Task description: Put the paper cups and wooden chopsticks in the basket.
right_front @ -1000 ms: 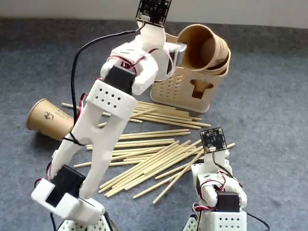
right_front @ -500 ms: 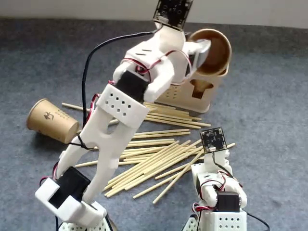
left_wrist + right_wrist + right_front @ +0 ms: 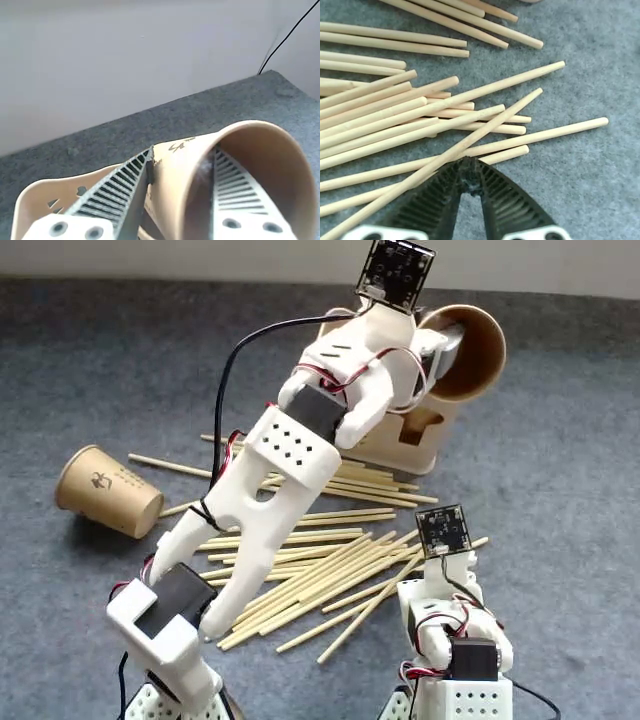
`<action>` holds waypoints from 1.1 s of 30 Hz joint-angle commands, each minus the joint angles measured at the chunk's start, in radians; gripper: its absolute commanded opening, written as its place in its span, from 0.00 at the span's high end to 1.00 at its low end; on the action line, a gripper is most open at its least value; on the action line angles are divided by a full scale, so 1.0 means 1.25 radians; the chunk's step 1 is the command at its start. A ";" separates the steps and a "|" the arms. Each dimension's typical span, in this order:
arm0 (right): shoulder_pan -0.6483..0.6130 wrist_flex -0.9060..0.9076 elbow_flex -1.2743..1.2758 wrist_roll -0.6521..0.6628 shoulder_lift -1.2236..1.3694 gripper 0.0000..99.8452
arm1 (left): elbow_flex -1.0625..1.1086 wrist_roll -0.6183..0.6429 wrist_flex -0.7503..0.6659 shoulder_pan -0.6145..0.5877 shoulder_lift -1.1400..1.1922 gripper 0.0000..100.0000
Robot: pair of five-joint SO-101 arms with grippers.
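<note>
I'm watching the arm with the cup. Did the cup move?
Yes. The cup at the left gripper has slid rightward in the high view, toward the basket's right side.

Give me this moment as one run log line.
left gripper: part open around paper cup's wall, near basket top | right gripper: shut, over loose chopsticks | second cup: on its side on table

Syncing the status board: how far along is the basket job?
Done: nothing visibly inside the beige perforated basket. Under way: left gripper is part open around a brown paper cup's wall at the basket's rim. Left: a second cup on its side on the carpet, the scattered wooden chopsticks; right gripper shut, empty, above them.
</note>
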 commanded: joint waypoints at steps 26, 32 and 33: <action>0.007 -0.017 0.123 0.006 -0.008 0.99 | -0.188 -0.110 0.281 -0.030 -0.093 0.92; 0.007 -0.017 0.123 0.006 -0.008 0.99 | -0.185 -0.194 0.498 -0.047 -0.209 0.92; 0.007 -0.017 0.123 0.006 -0.008 0.99 | -0.187 -0.194 0.539 -0.071 -0.225 0.92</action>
